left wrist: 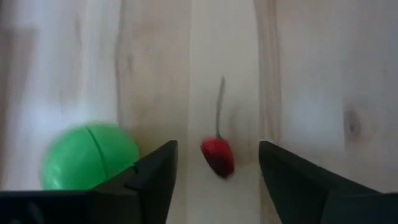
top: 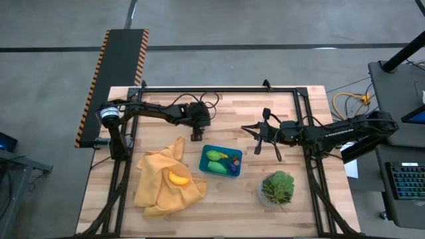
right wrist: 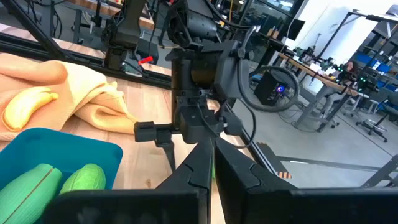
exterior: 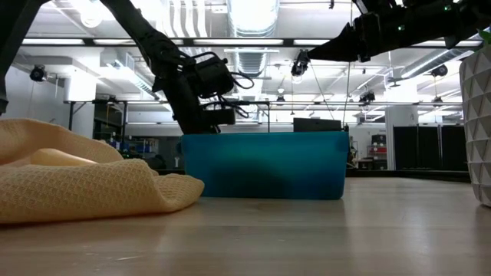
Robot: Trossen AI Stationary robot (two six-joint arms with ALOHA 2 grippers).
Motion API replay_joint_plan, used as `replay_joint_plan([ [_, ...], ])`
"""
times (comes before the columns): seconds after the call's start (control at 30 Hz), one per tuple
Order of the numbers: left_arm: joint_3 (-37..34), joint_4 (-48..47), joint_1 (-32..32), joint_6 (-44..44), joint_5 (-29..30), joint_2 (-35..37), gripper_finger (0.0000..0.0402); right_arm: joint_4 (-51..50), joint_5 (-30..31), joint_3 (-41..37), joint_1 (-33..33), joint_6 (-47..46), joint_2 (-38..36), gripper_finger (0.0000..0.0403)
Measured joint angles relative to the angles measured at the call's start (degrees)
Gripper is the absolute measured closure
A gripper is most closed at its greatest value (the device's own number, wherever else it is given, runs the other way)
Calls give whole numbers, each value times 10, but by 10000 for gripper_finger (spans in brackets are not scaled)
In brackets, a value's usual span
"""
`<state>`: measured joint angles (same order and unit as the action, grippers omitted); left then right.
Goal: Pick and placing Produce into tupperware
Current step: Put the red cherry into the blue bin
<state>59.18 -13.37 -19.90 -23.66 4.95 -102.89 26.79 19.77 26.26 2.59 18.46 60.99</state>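
The teal tupperware (top: 220,160) (exterior: 265,165) (right wrist: 56,152) sits mid-table and holds two green produce pieces (top: 215,159) (right wrist: 37,183) plus small red and purple ones (top: 234,164). A yellow banana piece (top: 178,178) (right wrist: 25,102) lies on the mustard cloth. My left gripper (top: 197,131) (left wrist: 217,171) hangs open just beyond the tupperware's far side, pointing down. Its fingers stand on either side of a small red stemmed piece (left wrist: 217,155) lying on the wood, apart from it. A green round piece (left wrist: 87,155) lies beside it. My right gripper (top: 255,136) (right wrist: 209,149) hovers shut and empty to the tupperware's right.
The mustard-yellow cloth (top: 166,179) (exterior: 77,180) lies crumpled left of the tupperware. A leafy plant in a white patterned pot (top: 277,188) stands near the right front. A black frame (top: 219,89) borders the table's far and side edges. Bare wood lies at the near edge.
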Motion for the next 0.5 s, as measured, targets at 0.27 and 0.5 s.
replay_joint_plan([
  [0.27,-3,-5,0,8,0,0,180,0,0,0,0,0,0,394],
  [0.5,-4,-6,0,8,0,-1,180,0,0,0,0,0,0,394],
])
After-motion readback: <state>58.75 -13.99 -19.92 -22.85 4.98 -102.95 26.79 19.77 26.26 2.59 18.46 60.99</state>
